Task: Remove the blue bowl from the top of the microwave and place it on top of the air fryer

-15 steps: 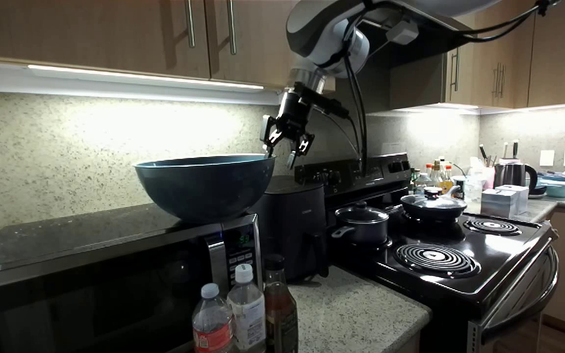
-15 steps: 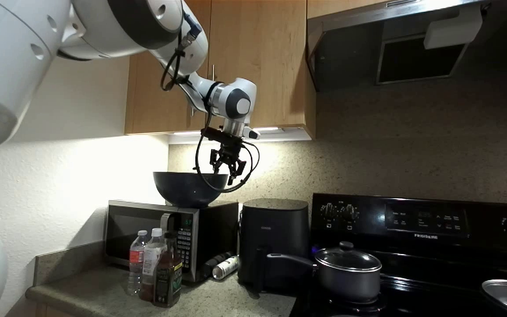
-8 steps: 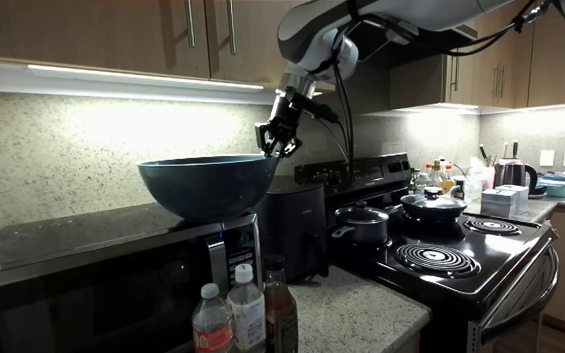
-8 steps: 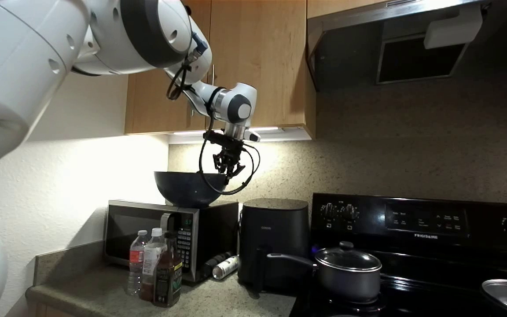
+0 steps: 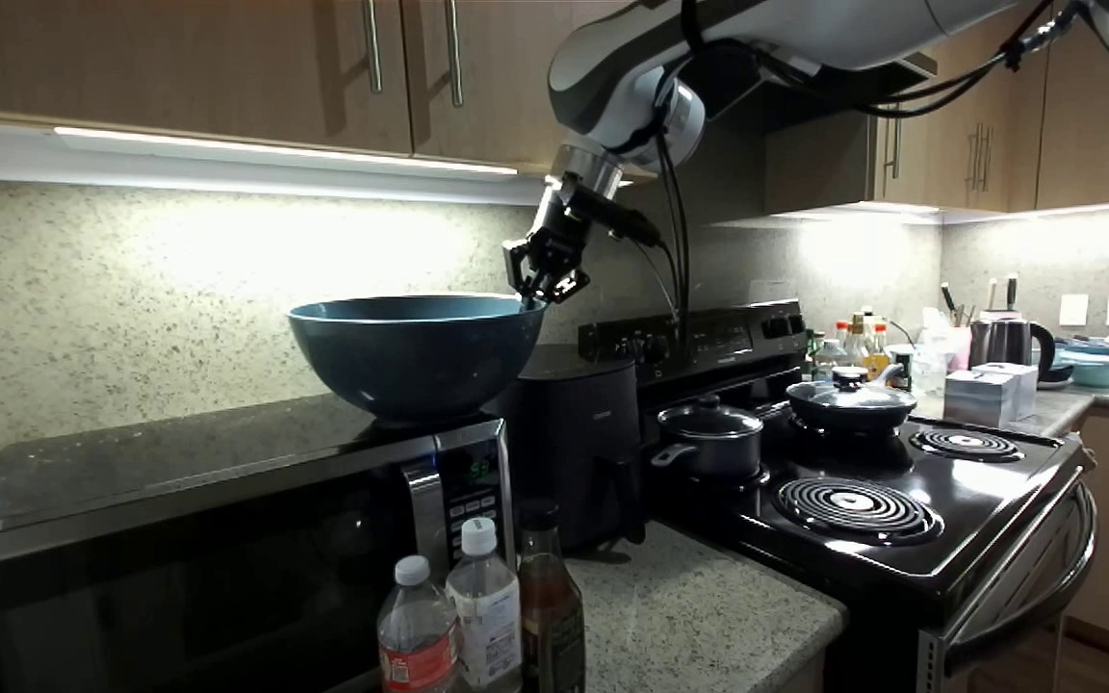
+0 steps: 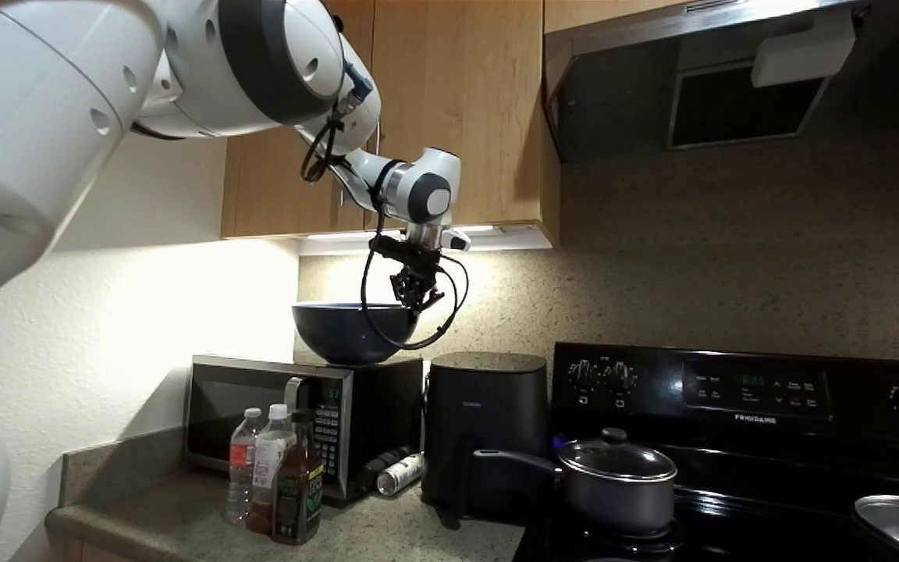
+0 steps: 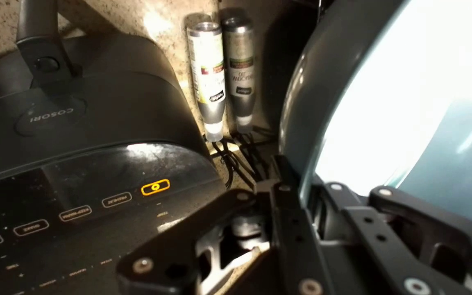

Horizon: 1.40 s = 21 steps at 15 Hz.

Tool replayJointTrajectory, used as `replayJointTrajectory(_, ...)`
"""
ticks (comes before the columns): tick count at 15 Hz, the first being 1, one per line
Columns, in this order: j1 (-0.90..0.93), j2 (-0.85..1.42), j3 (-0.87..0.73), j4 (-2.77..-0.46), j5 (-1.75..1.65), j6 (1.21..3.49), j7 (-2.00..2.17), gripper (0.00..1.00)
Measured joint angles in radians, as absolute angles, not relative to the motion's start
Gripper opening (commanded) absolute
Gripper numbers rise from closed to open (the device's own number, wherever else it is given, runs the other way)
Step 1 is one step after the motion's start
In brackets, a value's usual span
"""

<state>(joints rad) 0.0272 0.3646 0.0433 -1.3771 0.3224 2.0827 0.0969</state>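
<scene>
The dark teal-blue bowl (image 5: 410, 366) is over the right end of the black microwave (image 5: 208, 452). Whether its base still touches the microwave top, I cannot tell. My gripper (image 5: 533, 296) is shut on the bowl's rim on the side toward the air fryer (image 5: 579, 452). In the wrist view the bowl's wall (image 7: 322, 78) passes between the fingers of the gripper (image 7: 300, 174), one outside and one inside; the inner fingertip is partly hidden. The air fryer (image 7: 96, 114) fills the left of that view, its flat top (image 6: 488, 361) lower than the bowl.
A labelled bottle (image 7: 209, 69) and cables (image 7: 232, 162) lie in the gap between microwave and air fryer. Two plastic bottles and a sauce bottle (image 5: 552, 606) stand before the microwave. A lidded pot (image 6: 617, 484) is on the stove, and wooden cabinets (image 5: 179, 77) hang overhead.
The gripper moved sideways at the rim and its fingers closed on it. The bowl has since shifted toward the air fryer side, and its rim sits slightly higher in an exterior view.
</scene>
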Motion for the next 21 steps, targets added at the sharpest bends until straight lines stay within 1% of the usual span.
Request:
replayJointTrajectory(4, 0.03, 0.313, 0.017, -1.473, 0.312, 2.244, 0.211, 0.08)
replayJointTrajectory(9, 0.044, 0.152, -0.006, -1.693, 0.244, 2.392, 0.419, 0.07)
replayJointTrajectory(17, 0.039, -0.14, -0.004, -2.05, -0.048, 2.389, 0.958, 0.08)
replayJointTrajectory(21, 0.035, -0.17, 0.002, -2.088, -0.052, 2.387, 0.986, 0.07)
